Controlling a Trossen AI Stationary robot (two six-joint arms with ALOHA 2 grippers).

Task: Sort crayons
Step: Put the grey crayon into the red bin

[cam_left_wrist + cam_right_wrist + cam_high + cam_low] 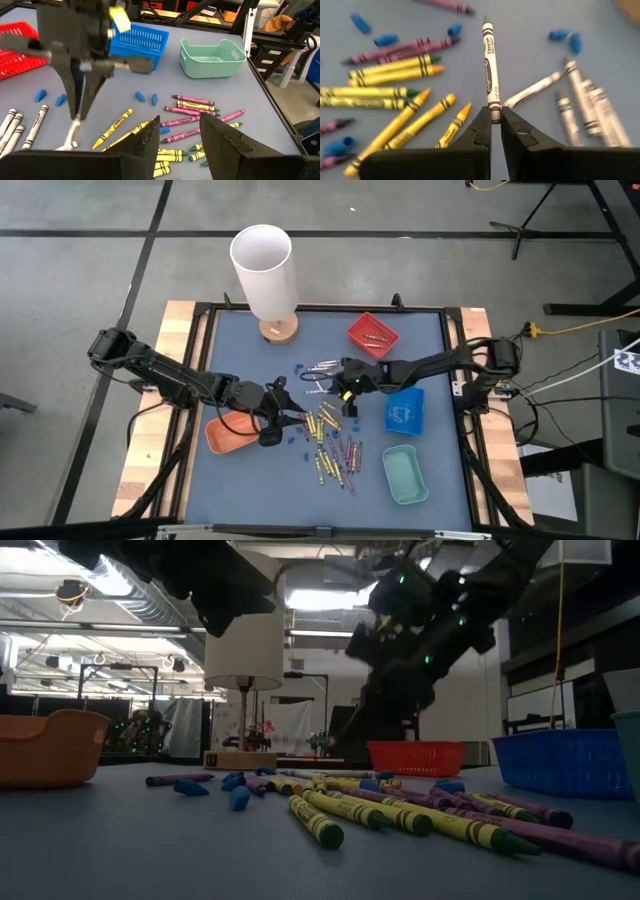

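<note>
right gripper point(495, 120): clenched on the end of a white crayon point(490, 70), over the mat's middle
left gripper point(177, 137): fingers apart, holding nothing, beside the orange tray point(228, 436)
crayons point(330, 448): scattered mid-mat

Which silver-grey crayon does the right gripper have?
The silver-grey crayon pinched by one end in the right gripper, sticking straight out from the fingertips; the other silver-grey crayons lie loose beside it.

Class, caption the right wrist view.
Right gripper shut on a silver-grey crayon above scattered crayons.
</note>
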